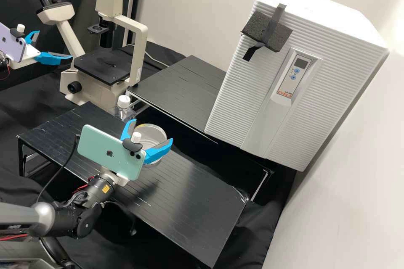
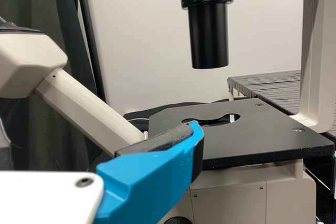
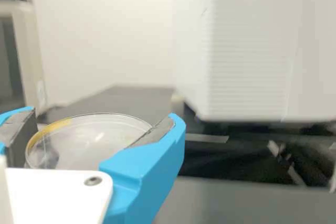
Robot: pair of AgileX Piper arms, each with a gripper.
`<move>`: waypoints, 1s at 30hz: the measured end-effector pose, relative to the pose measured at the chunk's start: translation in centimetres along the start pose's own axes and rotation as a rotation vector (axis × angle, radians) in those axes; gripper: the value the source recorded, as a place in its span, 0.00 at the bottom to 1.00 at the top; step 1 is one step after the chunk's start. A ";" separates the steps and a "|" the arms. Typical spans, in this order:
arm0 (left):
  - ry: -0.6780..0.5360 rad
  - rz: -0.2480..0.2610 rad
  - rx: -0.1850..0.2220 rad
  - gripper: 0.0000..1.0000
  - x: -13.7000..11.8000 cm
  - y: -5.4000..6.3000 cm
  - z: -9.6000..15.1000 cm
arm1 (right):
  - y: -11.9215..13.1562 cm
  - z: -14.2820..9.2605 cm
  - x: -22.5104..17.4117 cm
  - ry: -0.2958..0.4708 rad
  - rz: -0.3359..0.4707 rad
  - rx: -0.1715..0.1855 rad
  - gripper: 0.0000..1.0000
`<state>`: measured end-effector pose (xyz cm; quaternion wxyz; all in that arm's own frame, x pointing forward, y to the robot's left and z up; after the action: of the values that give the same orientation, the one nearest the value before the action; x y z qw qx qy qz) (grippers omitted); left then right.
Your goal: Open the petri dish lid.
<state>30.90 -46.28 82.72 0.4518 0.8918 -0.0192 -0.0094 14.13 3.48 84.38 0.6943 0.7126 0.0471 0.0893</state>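
A white ribbed cabinet [image 1: 235,105] takes up most of the right half of the frame. Below it to the left, a dark slatted tabletop [image 1: 198,214] slants from the left edge area down to the bottom centre. In the upper left stands a cream microscope [image 1: 139,54] with a black stage [image 1: 103,65], and a second, rear tabletop [image 1: 181,88] runs from it towards the cabinet. The right arm [image 1: 63,218] comes in from the lower left corner, carrying a mint-green phone [image 1: 103,151] just left of centre and, beyond that, the right gripper [image 1: 152,131]. Its jaws are closed on the sides of a clear round petri dish [image 1: 152,134], which is left of the frame's centre over the tabletop; whether the lid is lifted off the base I cannot tell. The left gripper [image 1: 55,44] is at the upper left edge, in front of the microscope, its jaws spread wide with nothing between them, a lilac phone [image 1: 10,42] mounted behind. A dark foam block [image 1: 275,35] is strapped with black tape to the cabinet, upper right of centre. A clear bottle [image 1: 123,113] with a white cap [image 1: 123,101] is just up and left of the dish. In the right wrist view, a narrow yellow strip [image 3: 47,130] follows part of the dish's rim.
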 end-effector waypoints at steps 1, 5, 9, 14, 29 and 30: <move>0.000 0.000 0.000 1.00 0.0 0.0 0.0 | 0.5 0.4 -0.2 0.000 0.019 -0.009 0.00; 0.000 0.000 0.000 1.00 0.0 0.0 0.0 | 1.8 2.4 -0.8 -0.090 0.073 -0.001 0.00; 0.000 0.000 0.000 1.00 0.0 0.0 0.0 | 2.1 3.9 -0.9 -0.173 0.091 0.043 0.00; 0.000 0.000 0.000 1.00 0.0 0.0 0.0 | 2.0 5.2 -0.8 -0.226 0.085 0.082 0.00; 0.000 0.000 0.000 1.00 0.0 0.0 0.0 | 2.2 5.7 0.1 -0.349 0.233 -0.006 0.00; 0.000 0.000 0.000 1.00 0.0 0.0 0.0 | 2.0 5.6 0.3 -0.351 0.232 -0.015 0.00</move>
<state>30.90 -46.28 82.72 0.4518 0.8918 -0.0192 -0.0094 15.35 -2.02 86.32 0.6822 0.7127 -0.1578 0.0436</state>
